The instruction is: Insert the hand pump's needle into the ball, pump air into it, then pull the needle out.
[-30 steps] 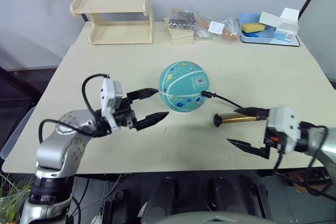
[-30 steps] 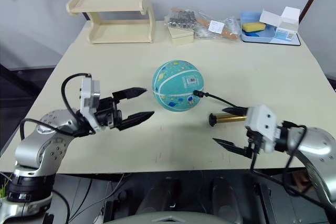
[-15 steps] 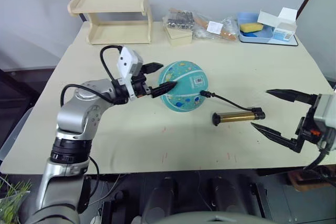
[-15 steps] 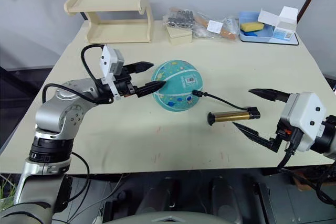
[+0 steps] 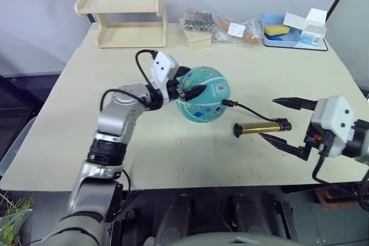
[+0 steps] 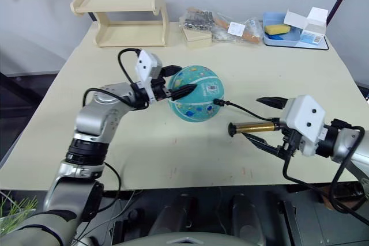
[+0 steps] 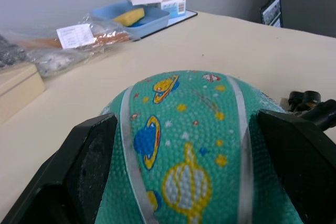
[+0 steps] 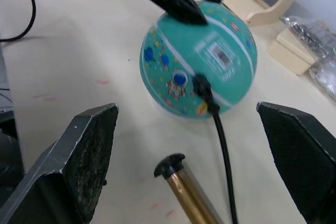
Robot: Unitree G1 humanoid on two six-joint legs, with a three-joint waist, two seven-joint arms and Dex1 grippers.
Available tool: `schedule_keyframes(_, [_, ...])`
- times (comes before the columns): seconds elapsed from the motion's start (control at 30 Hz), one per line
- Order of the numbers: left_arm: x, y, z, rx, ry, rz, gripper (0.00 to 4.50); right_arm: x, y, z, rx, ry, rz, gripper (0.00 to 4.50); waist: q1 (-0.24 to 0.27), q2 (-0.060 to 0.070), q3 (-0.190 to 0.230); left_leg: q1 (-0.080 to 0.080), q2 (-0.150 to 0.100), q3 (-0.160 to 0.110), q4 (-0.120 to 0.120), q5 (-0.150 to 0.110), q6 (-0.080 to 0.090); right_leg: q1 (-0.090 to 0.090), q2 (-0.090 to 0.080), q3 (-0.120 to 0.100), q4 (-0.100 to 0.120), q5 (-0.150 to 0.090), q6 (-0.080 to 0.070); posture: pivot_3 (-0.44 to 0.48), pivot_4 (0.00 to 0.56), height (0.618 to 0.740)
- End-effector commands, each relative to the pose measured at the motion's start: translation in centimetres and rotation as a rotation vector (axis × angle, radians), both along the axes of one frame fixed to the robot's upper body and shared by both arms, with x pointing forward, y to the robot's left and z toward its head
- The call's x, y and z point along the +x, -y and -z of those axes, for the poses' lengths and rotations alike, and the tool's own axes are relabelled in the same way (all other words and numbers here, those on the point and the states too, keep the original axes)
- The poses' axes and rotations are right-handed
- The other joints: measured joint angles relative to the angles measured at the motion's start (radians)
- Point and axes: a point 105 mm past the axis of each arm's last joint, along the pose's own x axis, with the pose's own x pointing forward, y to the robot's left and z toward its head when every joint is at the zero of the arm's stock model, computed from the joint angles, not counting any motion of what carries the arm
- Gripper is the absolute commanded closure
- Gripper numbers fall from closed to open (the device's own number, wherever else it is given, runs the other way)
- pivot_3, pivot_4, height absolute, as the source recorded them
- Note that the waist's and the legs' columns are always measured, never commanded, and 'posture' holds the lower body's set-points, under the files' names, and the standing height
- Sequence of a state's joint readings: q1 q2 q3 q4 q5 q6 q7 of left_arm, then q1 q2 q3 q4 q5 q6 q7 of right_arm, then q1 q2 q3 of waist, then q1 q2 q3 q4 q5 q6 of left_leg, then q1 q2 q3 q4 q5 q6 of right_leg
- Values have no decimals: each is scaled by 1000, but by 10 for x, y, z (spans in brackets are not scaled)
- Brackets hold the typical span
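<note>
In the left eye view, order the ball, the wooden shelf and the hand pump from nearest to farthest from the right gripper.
1. The hand pump: lying on the table between the open jaws of the right gripper.
2. The ball: at the table's middle, toward the robot's left.
3. The wooden shelf: at the far left corner.

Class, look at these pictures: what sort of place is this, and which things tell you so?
Probably a robot test bench: a plain table with a wooden shelf, bagged parts and a ball with a pump.
</note>
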State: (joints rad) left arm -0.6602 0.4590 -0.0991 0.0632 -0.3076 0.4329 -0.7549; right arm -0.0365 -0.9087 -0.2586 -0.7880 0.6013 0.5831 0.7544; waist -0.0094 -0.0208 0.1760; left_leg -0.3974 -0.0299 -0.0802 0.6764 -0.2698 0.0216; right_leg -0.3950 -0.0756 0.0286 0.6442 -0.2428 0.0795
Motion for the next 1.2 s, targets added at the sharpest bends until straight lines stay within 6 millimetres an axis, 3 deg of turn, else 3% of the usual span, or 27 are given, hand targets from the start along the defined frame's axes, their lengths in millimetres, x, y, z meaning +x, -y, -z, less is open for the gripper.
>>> schedule_keyframes(0.03, [3,1,15,56,-14,-18,0,12,-5,-1,-34,27,20,72,-4,0,0,0,0,0,0,0,0,0,0,0,0,0,0,0,150,740])
schedule_keyframes(0.17, [6,-1,16,57,-13,-21,0,36,-15,-1,-81,36,17,72,-3,0,0,0,0,1,3,0,0,1,0,1,0,2,1,0,150,740])
schedule_keyframes(0.3, [4,-6,24,66,-23,-25,0,55,-31,12,-174,40,-36,72,-3,0,0,0,0,0,6,0,1,1,0,0,0,3,1,0,150,740])
schedule_keyframes(0.6, [3,-16,27,69,-27,-60,0,84,-54,30,-242,49,-109,72,-5,0,0,0,0,0,6,0,1,1,0,0,0,3,0,0,150,740])
schedule_keyframes(0.63, [4,-18,27,70,-27,-65,0,87,-56,31,-250,54,-116,299,-7,0,0,0,0,0,6,0,1,1,1,0,1,4,0,0,150,740])
schedule_keyframes(0.7, [4,-19,26,70,-26,-73,0,91,-60,32,-266,72,-123,876,-6,0,0,0,0,0,6,0,1,1,1,0,1,4,0,0,150,740])
schedule_keyframes(0.73, [5,-20,26,69,-26,-79,0,93,-62,31,-275,88,-127,1394,-5,0,0,1,0,0,6,0,0,0,1,0,2,4,0,0,150,740])
schedule_keyframes(1.2, [6,-19,23,54,-24,-103,0,98,-72,30,-280,152,-163,1394,-6,0,0,1,0,0,6,1,0,0,1,0,3,4,-1,0,150,740])
